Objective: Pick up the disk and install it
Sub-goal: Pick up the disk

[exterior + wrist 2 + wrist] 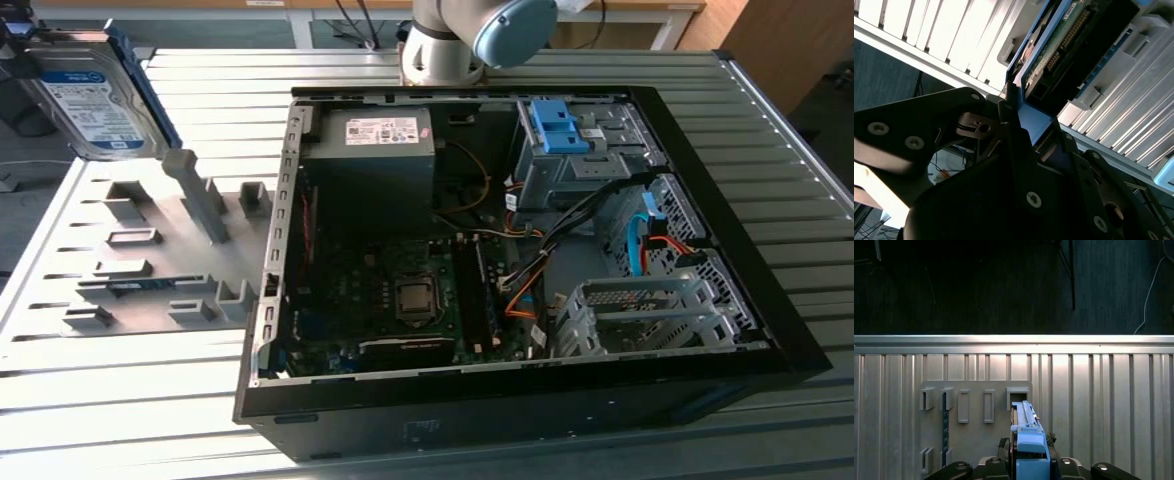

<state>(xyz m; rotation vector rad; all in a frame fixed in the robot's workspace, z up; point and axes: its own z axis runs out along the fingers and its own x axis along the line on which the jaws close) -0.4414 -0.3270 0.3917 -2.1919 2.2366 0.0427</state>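
The pincer [1027, 442] is clamping on the disk [91, 95]. Its black fingers [1003, 443] are pressing from either side at one end of the drive, and the blue rail [1029, 435] is running out between them in the first wrist view. The hold appears to be across the two flat faces, not across the rails. In the second wrist view the green circuit board [1054, 45] on one face is showing just beyond the grip. In the exterior view the disk is hanging upright in the upper left of the frame, label toward the camera, over the far end of the slotted grey holder [147, 250] on the ribbed bench [801, 200]. It appears clear of the slots, though contact at its lower edge cannot be ruled out. The open computer case [747, 330] is occupying the centre and right of the frame, well apart from the disk, with a bare drive cage [654, 315] at its lower right. Assessment: the drive is judged stiff, dense for its size and smooth-faced, so it may slip or swing in an end grip. The exposed board and connector are the fragile parts and the plastic rails may flex, so a hold is best taken on the metal body.
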